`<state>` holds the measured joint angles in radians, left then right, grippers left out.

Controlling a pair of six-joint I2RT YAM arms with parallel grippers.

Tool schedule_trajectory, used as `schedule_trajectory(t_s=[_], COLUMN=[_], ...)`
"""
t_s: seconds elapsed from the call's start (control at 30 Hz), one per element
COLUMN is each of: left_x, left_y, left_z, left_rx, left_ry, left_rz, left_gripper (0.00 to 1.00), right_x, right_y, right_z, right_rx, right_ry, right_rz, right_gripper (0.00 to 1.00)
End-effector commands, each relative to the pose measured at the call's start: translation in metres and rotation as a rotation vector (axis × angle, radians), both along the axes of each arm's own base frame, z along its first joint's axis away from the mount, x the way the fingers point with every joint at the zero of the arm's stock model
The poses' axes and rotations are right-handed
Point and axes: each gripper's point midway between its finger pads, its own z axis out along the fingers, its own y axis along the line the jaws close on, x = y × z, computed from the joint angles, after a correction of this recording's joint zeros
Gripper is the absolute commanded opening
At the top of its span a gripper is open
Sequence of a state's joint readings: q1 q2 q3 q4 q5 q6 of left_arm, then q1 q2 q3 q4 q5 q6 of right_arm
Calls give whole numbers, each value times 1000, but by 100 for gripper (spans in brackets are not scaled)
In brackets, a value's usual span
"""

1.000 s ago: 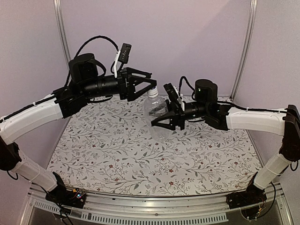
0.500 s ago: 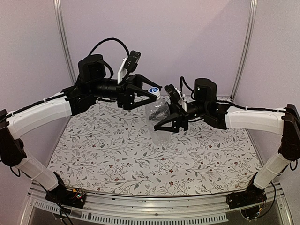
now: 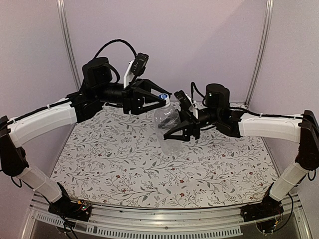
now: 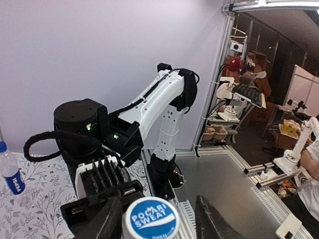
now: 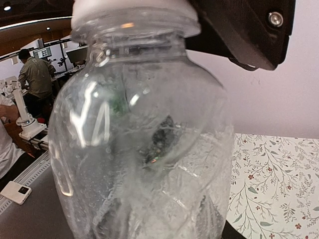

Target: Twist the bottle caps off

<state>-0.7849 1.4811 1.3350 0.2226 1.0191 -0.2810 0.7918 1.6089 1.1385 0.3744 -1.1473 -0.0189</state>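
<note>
My right gripper [image 3: 173, 130] is shut on the plain clear bottle [image 3: 168, 124] and holds it upright above the table. In the right wrist view this bottle [image 5: 144, 149] fills the frame, with my dark fingers [image 5: 212, 219] showing through the plastic. Its blue cap [image 3: 162, 97], printed "POCARI SWEAT" [image 4: 151, 219], sits between the jaws of my left gripper [image 4: 157, 206]. The left finger [image 4: 107, 219] lies against the cap. The right finger [image 4: 214, 221] stands a gap away, so the jaws are open. The blue-labelled bottle [image 4: 11, 172] with its blue cap [image 4: 2, 147] stands on the table at far left.
A floral cloth [image 3: 124, 164] covers the table. Metal frame posts [image 3: 65, 35] rise at the back corners before a plain wall. The right arm [image 4: 164, 109] crosses the left wrist view. Beyond the table edge is an aluminium rail [image 4: 259, 172].
My left gripper has swung right onto the cap and its jaws have narrowed around it. The right gripper and the bottle have hardly moved.
</note>
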Motion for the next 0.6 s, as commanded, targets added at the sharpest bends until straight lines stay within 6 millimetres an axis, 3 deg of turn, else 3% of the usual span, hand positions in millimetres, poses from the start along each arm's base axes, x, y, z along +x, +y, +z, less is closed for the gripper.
schedule_trajectory(t_s=[0.0,0.17,0.3,0.43,0.57], left_x=[4,6,9,23,47], left_y=[5,5,6,8,13], left_z=[9,7,8,10,12], left_rx=[-26,-26,-27,-28,-34], left_ry=[-25,-15,-11,9,83], left_rz=[3,4,31,141,351], left_gripper=[46,37,23,10,3], right_x=[-1,0,7,22,49], right_y=[3,3,5,8,9], right_z=[4,2,0,-3,-5], right_rx=[12,8,-3,-23,-55], right_ry=[-8,-5,-2,-2,-9], right_rz=[14,6,-39,-135,-297], right_gripper=[46,46,45,45,45])
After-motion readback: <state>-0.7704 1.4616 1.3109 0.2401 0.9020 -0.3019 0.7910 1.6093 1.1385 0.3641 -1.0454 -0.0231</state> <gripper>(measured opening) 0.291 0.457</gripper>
